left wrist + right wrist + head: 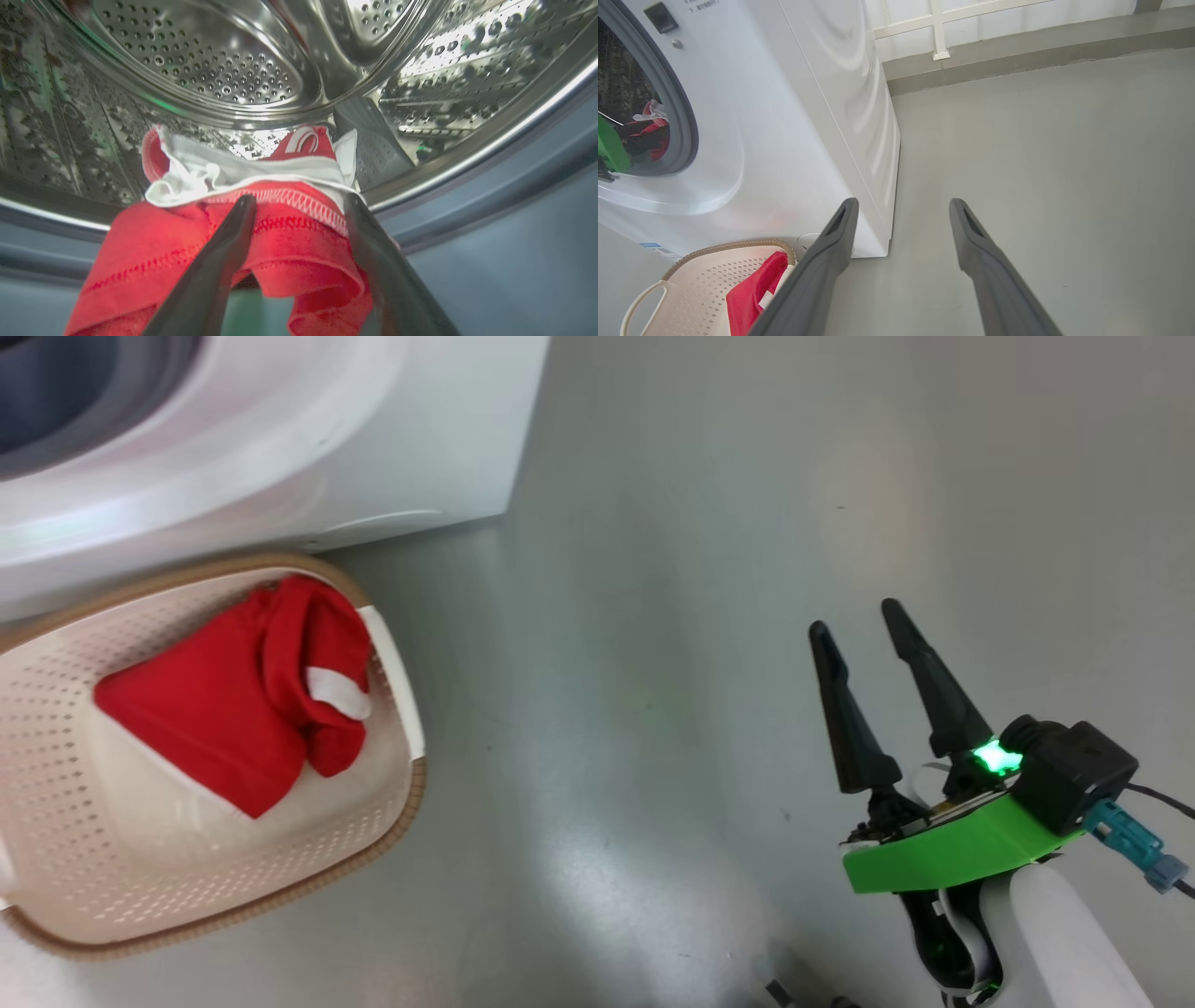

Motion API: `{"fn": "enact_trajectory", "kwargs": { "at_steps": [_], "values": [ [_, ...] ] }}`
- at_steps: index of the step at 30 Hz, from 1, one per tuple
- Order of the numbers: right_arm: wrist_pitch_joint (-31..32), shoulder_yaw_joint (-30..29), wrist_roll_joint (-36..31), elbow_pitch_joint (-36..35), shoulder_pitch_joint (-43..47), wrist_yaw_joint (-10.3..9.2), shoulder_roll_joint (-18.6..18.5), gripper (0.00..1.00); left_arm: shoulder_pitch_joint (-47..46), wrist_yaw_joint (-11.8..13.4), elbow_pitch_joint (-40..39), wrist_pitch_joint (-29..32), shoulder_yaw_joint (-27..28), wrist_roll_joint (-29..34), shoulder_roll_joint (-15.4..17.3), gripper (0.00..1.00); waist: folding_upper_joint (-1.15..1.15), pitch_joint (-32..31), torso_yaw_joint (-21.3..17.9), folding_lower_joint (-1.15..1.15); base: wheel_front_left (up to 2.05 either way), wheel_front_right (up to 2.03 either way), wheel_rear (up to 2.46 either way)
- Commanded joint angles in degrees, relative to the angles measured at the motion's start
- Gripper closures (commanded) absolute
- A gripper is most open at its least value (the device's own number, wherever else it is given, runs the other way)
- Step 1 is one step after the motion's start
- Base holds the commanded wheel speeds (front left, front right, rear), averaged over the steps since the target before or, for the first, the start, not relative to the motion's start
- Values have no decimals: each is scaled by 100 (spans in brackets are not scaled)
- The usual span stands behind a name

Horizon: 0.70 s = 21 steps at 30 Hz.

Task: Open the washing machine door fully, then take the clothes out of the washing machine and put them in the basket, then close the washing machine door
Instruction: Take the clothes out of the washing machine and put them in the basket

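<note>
Left wrist view: the left gripper point(299, 205) is at the mouth of the washing machine point(794, 116) with its two dark fingers point(219, 266) spread wide. A red garment point(154, 252) with white trim lies between and behind them. The cloth droops over the grey gasket point(495, 196). Whether either finger presses the cloth I cannot tell. Beyond it the perforated steel drum point(210, 60) curves away, with a grey paddle point(373, 144) just behind the garment.

Right wrist view: the right gripper point(901, 205) is spread wide and holds nothing, its fingers pointing out over the bare grey floor point(1041, 163). Under the finger on that view's left sits the basket point(691, 289), with a second red garment point(747, 294) inside it. Just past the basket rises the white washing machine. In its round opening a green part of the left arm point(609, 144) sits beside red cloth. Farther back, a pale wall point(1017, 18) meets the floor.

Head view: the right gripper hangs at lower right above the floor, well apart from the basket at lower left. The basket stands just beside the foot of the machine's front. The second red garment is heaped towards the basket's far end, its white cuff uppermost.
</note>
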Motion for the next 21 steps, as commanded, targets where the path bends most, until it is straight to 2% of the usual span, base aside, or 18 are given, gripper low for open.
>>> {"fn": "enact_trajectory", "kwargs": {
  "at_steps": [1, 11, 12, 13, 15, 16, 18, 19, 21],
  "values": [
    [-36, 181, 27, -146, 43, 42, -36, 0, -40, 68, 43, -28, 36, 62, 398, 0, 0, 58, -138, 0, 0, 0, 0],
    [-36, 192, 9, -188, 80, 42, -36, 0, -226, 91, 547, -28, -117, 43, 630, 0, 0, 107, -226, 0, 0, 0, 0],
    [-36, 193, 5, -189, 84, 42, -36, 0, -226, 93, 582, -28, -130, 37, 636, 32, 0, 102, -226, 0, 0, 0, 0],
    [-36, 196, 3, -190, 88, 42, -36, 0, -232, 92, 614, -28, -152, 38, 642, 59, 0, 101, -227, 0, 0, 0, 0],
    [-36, 191, -3, -192, 92, 42, -36, 0, -241, 104, 632, -28, -182, 25, 634, 80, 0, 94, -216, 0, 0, 0, 0],
    [-36, 186, -6, -192, 92, 42, -36, 0, -243, 101, 615, -28, -182, -1, 621, 86, 0, 91, -208, 0, 0, 0, 0],
    [-36, 179, -13, -185, 85, 42, -36, 0, -216, 101, 525, -28, -163, -67, 601, 89, 0, 79, -190, 0, 0, 0, 0],
    [-36, 175, -17, -179, 82, 42, -36, 0, -190, 101, 486, -28, -179, -73, 596, 99, 0, 67, -181, 0, 0, 0, 0],
    [-36, 161, -29, -159, 75, 42, -36, 0, -104, 102, 362, -28, -192, -129, 571, 100, 0, 23, -146, 0, 0, 0, 0]
  ]
}}
